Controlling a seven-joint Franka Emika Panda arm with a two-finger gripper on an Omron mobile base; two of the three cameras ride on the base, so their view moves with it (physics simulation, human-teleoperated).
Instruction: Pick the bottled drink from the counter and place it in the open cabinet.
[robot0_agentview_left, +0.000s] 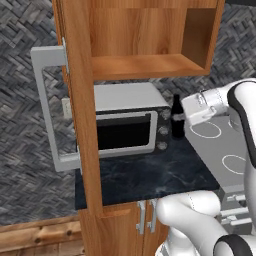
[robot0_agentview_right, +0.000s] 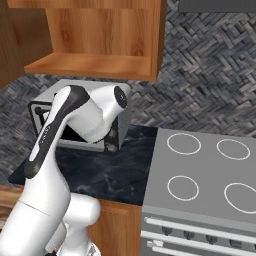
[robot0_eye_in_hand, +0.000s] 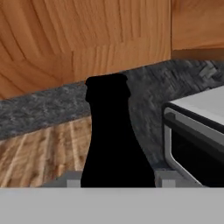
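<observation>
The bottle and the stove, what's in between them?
In the left base view, the gripper reaches in from the stove side, its fingers shut on the bottled drink; below lies bare counter.

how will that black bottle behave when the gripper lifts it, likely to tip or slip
The bottled drink looks rigid, so it probably won't deform. Tall and narrow-necked, it may tip if released carelessly. The gripper is shut on its curved body, which could slide.

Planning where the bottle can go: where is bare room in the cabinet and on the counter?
The open cabinet shelf is bare wall to wall. The counter is bare in front of the microwave. It is crowded beside the microwave, where the pincer grips the bottled drink.
</observation>
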